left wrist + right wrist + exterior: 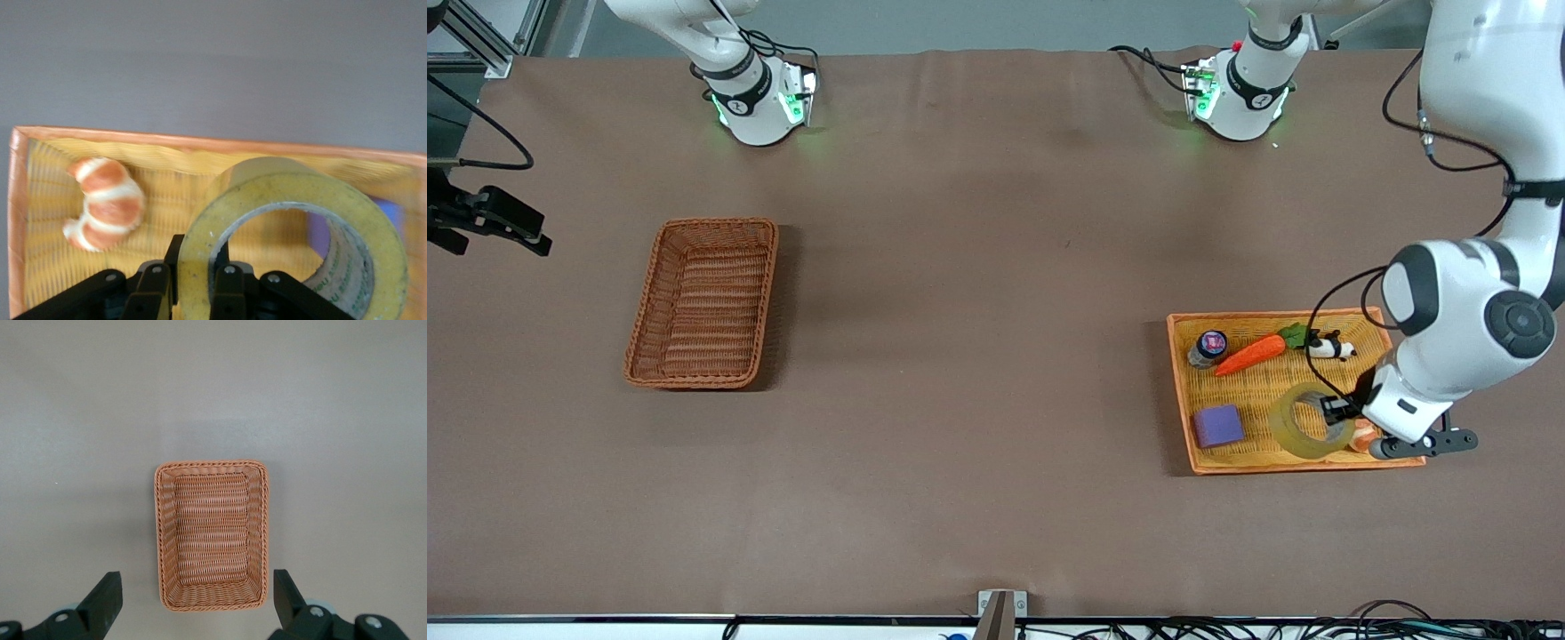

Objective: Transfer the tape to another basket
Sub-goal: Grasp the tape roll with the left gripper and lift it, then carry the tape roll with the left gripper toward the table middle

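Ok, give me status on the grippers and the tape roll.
Left gripper shut on yellowish translucent tape roll, above yellow woven tray. Right gripper open, over reddish-brown wicker basket. Basket holds nothing.

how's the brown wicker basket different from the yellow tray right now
The brown wicker basket has raised sides and holds nothing; the yellow tray is flatter, orange-rimmed, and holds several things, with the tape held above it by the left gripper. The basket sits toward the right arm's end, the tray toward the left arm's. Both are woven rectangles.
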Controlling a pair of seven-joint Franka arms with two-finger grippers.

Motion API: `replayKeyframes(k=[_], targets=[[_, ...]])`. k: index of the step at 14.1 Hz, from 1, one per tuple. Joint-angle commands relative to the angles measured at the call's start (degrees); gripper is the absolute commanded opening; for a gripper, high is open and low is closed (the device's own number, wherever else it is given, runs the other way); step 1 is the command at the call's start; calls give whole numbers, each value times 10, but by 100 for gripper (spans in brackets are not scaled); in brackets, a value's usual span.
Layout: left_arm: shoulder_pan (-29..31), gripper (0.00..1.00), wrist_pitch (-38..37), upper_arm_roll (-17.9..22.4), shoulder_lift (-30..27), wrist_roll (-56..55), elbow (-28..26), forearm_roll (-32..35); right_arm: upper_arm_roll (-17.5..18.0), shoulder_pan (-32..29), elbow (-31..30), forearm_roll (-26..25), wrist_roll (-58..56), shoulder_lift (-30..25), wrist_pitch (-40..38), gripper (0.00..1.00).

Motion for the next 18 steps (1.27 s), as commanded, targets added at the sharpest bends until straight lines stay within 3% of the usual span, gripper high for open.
replayKeyframes(k=[1, 3, 6, 9, 12, 14, 16, 18], targets=[[-1, 1, -77, -70, -45, -18, 11, 11, 4, -5, -5, 6, 6, -8, -4, 100], [-3, 1, -146, -125, -45, -53, 49, 11, 4, -5, -5, 6, 6, -8, -2, 100], [-12, 1, -156, -208, -9, -145, 111, 12, 4, -5, -5, 6, 7, -8, -4, 100], [-62, 0, -157, -237, 55, -222, 181, 11, 4, -4, -4, 6, 7, -8, -1, 100], [-164, 0, -156, -231, 111, -290, 233, 68, 4, -5, -5, 7, 7, -8, -3, 100], [-255, 0, -156, -191, 175, -339, 291, 105, 4, -5, -5, 6, 7, -8, -2, 100], [-330, 0, -154, -143, 208, -344, 307, 105, 4, -5, -5, 6, 7, -8, -2, 100], [-373, 2, -134, -123, 230, -344, 314, 105, 4, -4, -5, 6, 7, -8, 0, 100]])
